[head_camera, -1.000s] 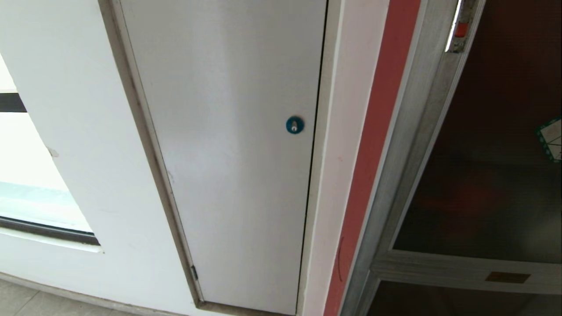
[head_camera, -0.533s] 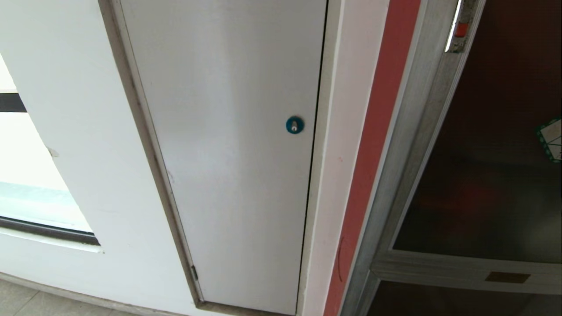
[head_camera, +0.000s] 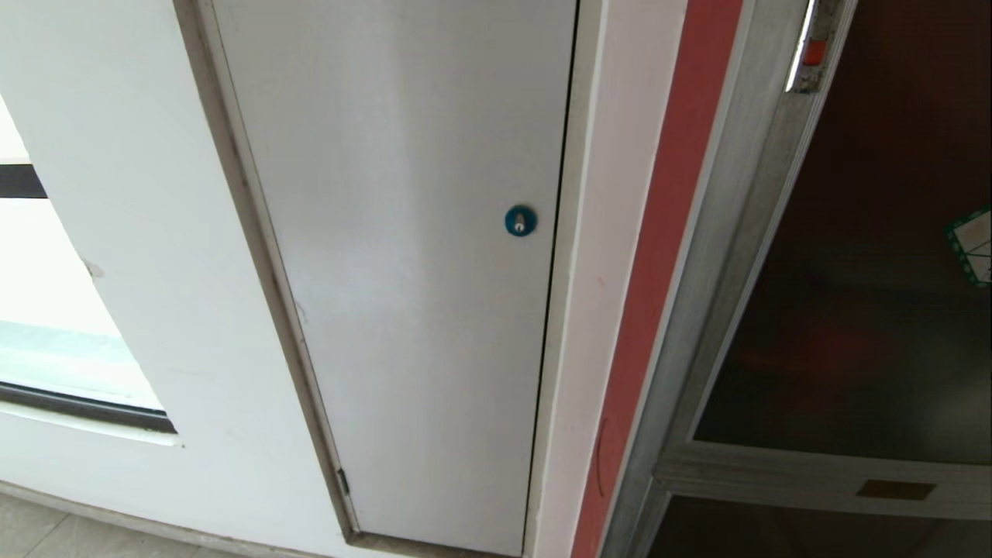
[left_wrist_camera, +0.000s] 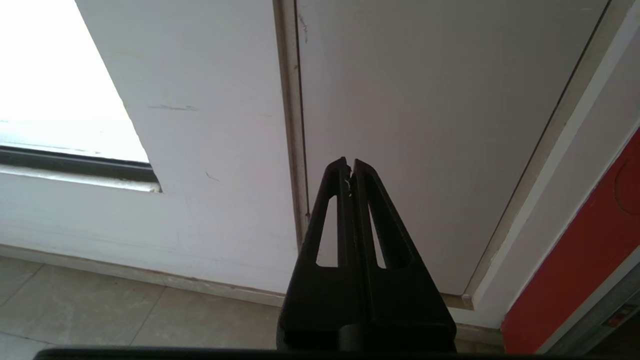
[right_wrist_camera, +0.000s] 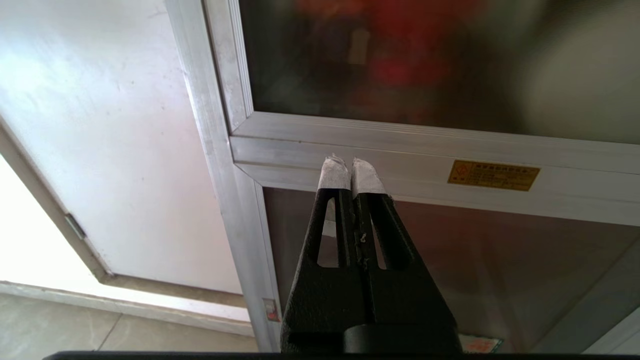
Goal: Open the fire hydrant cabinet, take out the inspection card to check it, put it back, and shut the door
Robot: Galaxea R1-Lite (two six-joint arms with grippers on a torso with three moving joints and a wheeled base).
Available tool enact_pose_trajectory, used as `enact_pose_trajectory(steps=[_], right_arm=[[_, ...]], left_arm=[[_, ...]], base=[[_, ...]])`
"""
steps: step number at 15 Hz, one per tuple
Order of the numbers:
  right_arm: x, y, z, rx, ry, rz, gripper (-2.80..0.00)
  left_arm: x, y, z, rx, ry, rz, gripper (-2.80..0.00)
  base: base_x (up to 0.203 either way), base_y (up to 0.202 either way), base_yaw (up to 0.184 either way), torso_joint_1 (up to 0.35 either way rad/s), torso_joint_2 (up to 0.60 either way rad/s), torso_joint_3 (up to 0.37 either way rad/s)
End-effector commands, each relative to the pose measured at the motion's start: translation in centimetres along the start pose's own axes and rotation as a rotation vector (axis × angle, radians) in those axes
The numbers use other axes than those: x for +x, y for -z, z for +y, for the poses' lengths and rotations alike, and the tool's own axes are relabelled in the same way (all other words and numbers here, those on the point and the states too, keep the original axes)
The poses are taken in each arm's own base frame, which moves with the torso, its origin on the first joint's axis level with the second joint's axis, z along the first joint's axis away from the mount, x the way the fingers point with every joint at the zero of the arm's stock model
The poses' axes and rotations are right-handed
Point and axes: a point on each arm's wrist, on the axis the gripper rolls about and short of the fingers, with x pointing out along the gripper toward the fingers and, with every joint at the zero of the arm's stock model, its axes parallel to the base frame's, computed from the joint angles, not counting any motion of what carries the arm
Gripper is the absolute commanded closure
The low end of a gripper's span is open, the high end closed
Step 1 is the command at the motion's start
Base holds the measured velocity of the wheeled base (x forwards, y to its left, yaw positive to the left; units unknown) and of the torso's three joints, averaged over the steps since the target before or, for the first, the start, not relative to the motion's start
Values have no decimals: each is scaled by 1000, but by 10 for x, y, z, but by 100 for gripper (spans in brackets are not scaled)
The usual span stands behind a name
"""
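Nothing shifted since earlier frames — scene static. Fire hydrant cabinet [head_camera: 725, 256] at right edge of head view, door [head_camera: 876, 256] closed: dark tinted glass, brushed silver frame, orange-red latch button [head_camera: 814, 53] up top. Inspection card partly visible. All steps remain. Right gripper [right_wrist_camera: 344, 162] clenched, empty, white-taped tips near frame; left gripper [left_wrist_camera: 349, 162] clenched, empty, facing plain grey-white panel [head_camera: 403, 256] with round blue lock [head_camera: 520, 221].

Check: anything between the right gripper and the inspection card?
Yes. The door is shut, its dark glass covering the cabinet interior. The right gripper, shut, sits in front of the frame. The card is partly visible.
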Motion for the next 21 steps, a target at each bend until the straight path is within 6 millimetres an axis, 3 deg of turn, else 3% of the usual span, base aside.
enact_pose_trajectory(steps=[1,5,10,14,21], right_arm=[[-3,-8,0,-1,0,-28,0],[-13,-36,1,-3,-4,-87,0],[-8,-86,2,-2,-9,-62,0],[13,-144,5,15,-94,-37,0],[68,-245,13,23,-397,22,0]], left_arm=[[0,1,0,0,-2,4,0],[0,1,0,1,-1,5,0],[0,1,0,1,-1,5,0],[0,1,0,1,-1,5,0],[0,1,0,1,-2,6,0]], base=[[0,0,0,0,0,0],[0,0,0,0,0,0],[0,0,0,0,0,0],[0,0,0,0,0,0],[0,0,0,0,0,0]])
